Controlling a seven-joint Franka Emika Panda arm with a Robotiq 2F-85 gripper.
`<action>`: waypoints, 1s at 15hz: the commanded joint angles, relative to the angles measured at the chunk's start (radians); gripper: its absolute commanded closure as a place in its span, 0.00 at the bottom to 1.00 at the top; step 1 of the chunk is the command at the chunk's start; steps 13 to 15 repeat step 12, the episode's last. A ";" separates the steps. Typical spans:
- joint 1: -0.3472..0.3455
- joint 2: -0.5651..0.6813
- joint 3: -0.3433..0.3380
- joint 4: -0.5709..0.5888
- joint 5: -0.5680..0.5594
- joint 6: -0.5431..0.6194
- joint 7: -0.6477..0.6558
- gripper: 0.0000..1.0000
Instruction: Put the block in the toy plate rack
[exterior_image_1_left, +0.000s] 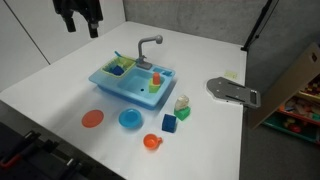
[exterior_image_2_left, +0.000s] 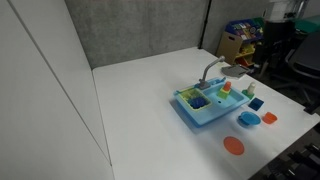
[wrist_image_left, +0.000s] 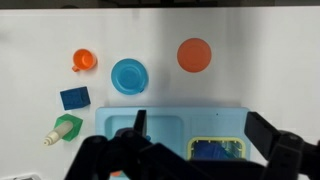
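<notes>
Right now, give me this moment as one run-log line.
gripper: open, empty, raised | block: on table beside toy sink, untouched | plate rack: in sink

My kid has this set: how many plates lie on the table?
2: an orange plate and a blue plate beside it, both near the toy sink; others may hide inside it.

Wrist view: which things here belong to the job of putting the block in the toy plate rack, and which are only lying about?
For the job: blue block, yellow plate rack in the toy sink, open gripper.
Lying about: orange cup, blue plate, orange plate, green-and-white toy bottle.
</notes>
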 joint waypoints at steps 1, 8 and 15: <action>-0.015 -0.101 0.005 -0.001 -0.020 -0.051 0.005 0.00; -0.017 -0.149 0.008 0.011 0.001 -0.065 -0.002 0.00; -0.017 -0.152 0.008 0.011 0.005 -0.069 -0.003 0.00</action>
